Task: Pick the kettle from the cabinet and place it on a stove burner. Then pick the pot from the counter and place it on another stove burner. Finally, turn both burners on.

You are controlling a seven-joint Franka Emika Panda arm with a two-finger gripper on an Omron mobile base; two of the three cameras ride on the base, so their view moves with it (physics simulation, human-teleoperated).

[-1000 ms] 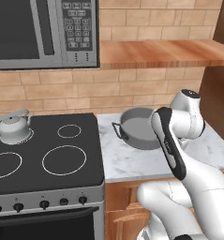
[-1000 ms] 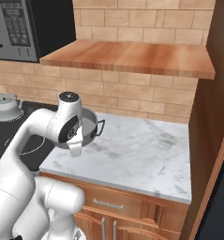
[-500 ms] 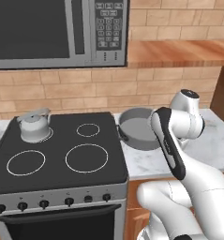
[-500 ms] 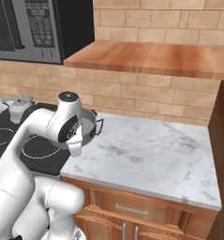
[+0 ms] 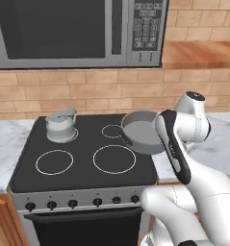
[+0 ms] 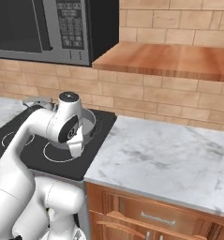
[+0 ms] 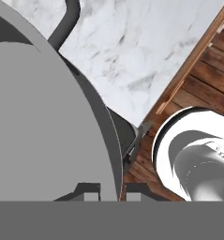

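Your arm rises from the five o'clock corner of the left base view, elbow bent high, forearm folding back down toward ten o'clock. In the hand view your gripper [image 7: 108,190] sits at six o'clock, its jaws set close on either side of a thin grey rim; they look clamped, though the tips are mostly hidden.
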